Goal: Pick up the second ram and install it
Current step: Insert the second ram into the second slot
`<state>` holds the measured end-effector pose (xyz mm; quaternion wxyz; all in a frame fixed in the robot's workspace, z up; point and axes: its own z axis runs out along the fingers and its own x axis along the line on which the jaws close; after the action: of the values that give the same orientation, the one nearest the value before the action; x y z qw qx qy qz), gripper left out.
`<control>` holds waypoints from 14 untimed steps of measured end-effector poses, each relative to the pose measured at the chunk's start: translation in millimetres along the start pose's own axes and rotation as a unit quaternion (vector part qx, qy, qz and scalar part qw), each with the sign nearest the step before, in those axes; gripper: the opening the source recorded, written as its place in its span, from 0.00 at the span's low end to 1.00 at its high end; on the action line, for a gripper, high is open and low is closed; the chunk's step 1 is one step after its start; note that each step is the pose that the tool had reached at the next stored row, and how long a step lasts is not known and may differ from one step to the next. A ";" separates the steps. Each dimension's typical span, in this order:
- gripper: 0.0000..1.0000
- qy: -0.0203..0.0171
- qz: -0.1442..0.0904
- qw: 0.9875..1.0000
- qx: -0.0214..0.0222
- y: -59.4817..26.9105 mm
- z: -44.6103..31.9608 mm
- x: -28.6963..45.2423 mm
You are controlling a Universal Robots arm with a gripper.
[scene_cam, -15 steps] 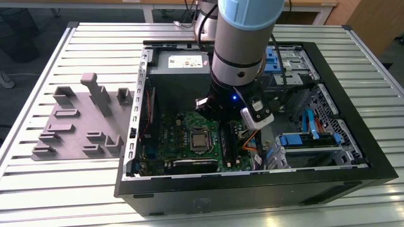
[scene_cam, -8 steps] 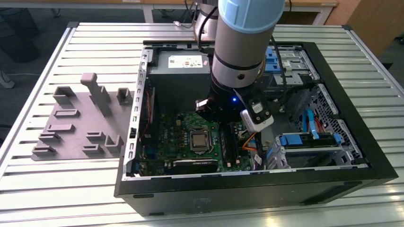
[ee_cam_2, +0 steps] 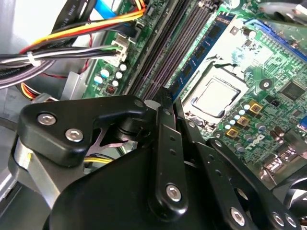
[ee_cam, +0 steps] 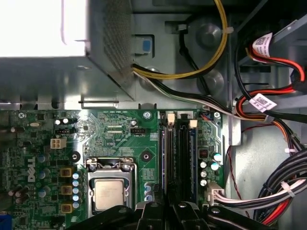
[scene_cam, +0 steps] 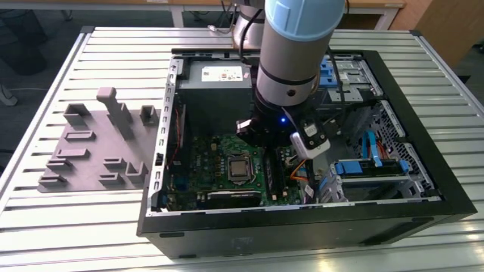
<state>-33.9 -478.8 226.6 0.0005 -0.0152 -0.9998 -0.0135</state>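
Black computer case (scene_cam: 302,226), one, lies open on the table beside one grey fixture tray (scene_cam: 83,153). One arm (scene_cam: 295,39) reaches straight down into it. Its one gripper (ee_cam_2: 168,98) is narrow, fingers nearly together, tips on the memory slots. One ram stick (ee_cam_2: 204,50) stands in a slot beside the one processor (ee_cam: 109,195). I cannot tell if it is the second ram.

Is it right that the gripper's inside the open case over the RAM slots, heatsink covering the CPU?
No heatsink: the CPU is bare, metal lid showing in both wrist views. The gripper is inside the case, over the RAM slots.
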 end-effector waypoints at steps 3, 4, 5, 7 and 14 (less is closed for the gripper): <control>0.14 0.000 0.001 1.000 0.000 -0.1 0.1 -0.9; 0.14 0.000 0.002 1.000 0.000 -0.2 0.6 -0.9; 0.14 0.000 0.002 1.000 0.000 -0.4 0.9 -1.0; 0.14 0.000 0.003 1.000 0.000 -1.3 1.6 -1.8; 0.14 0.000 0.008 1.000 -0.002 -2.2 8.3 -2.3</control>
<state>-31.7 -480.8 218.2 0.0004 -0.0230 -0.9996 -0.0155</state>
